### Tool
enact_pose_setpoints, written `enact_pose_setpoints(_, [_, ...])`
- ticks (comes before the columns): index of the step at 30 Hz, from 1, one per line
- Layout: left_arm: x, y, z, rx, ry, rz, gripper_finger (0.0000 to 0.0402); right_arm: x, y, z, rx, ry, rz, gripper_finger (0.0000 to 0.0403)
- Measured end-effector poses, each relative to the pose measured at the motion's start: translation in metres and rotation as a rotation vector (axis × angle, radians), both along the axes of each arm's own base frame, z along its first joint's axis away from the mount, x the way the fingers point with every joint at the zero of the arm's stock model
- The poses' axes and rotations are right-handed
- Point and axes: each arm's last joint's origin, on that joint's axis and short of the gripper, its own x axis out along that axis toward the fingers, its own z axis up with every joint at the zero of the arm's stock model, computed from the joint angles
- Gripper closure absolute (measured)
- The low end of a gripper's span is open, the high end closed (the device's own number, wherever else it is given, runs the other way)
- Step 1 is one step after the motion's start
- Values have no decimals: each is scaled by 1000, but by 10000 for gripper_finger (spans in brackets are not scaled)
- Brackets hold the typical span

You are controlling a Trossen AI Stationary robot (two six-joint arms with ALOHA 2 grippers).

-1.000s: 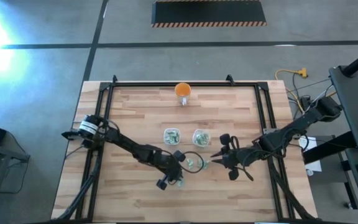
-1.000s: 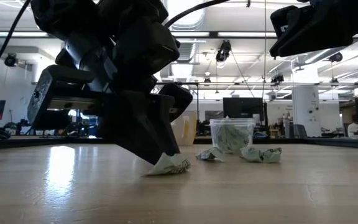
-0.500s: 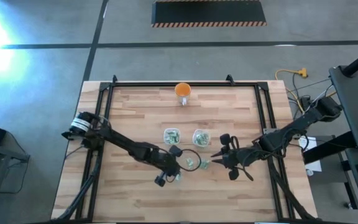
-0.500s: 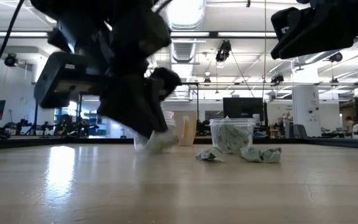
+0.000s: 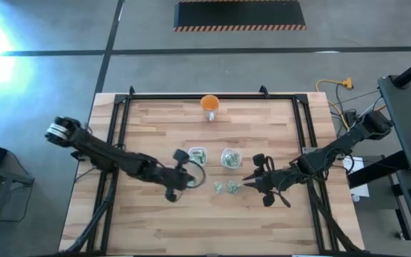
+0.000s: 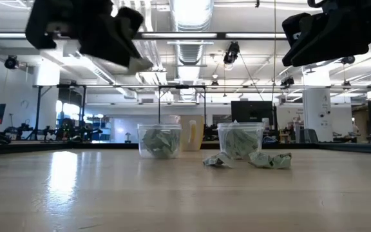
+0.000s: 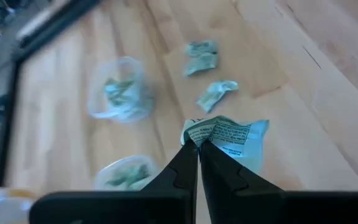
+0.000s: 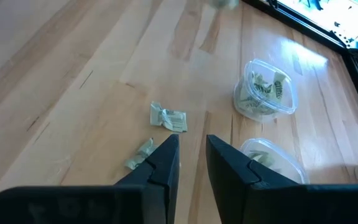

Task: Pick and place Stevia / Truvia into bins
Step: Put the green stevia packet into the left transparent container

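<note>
— Lifted since a second ago: the left gripper (image 7: 198, 144), clamped on a sachet (image 7: 229, 138), now hangs beside the left bin (image 5: 197, 155).

— And the right gripper (image 8: 191, 149)?

— Part-open, empty, nearest the two loose sachets (image 5: 227, 187) beside the right bin (image 5: 230, 158).

Two bins (image 5: 198, 155) (image 5: 230, 158) are set side by side at the table (image 5: 148, 121) centre; two loose sachets (image 5: 220, 187) (image 5: 233, 187) are found at six o'clock of them; an orange cup (image 5: 210, 104) is placed at twelve o'clock.

Pale green-and-white sachets (image 5: 227, 187), clear bins (image 5: 197, 156), orange cup (image 5: 210, 104).
</note>
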Motion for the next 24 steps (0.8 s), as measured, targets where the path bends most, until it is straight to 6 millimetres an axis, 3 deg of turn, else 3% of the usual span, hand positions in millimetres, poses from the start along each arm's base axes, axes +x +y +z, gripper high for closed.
enact_pose_setpoints(5, [-32, 13, 20, 33, -84, -40, 401, 1, 0, 2, 50, -21, -28, 337])
enact_pose_setpoints(13, [-73, 28, 18, 13, -181, -59, 402, 5, 3, 9, 72, -104, -13, 344])
enact_pose_setpoints(18, [-80, 31, 6, 41, -276, -104, 402, 5, 3, 8, 80, -98, -19, 342])
enact_pose_setpoints(24, [-73, 37, 4, 45, -356, -72, 402, 4, 2, 4, 81, -86, -24, 344])
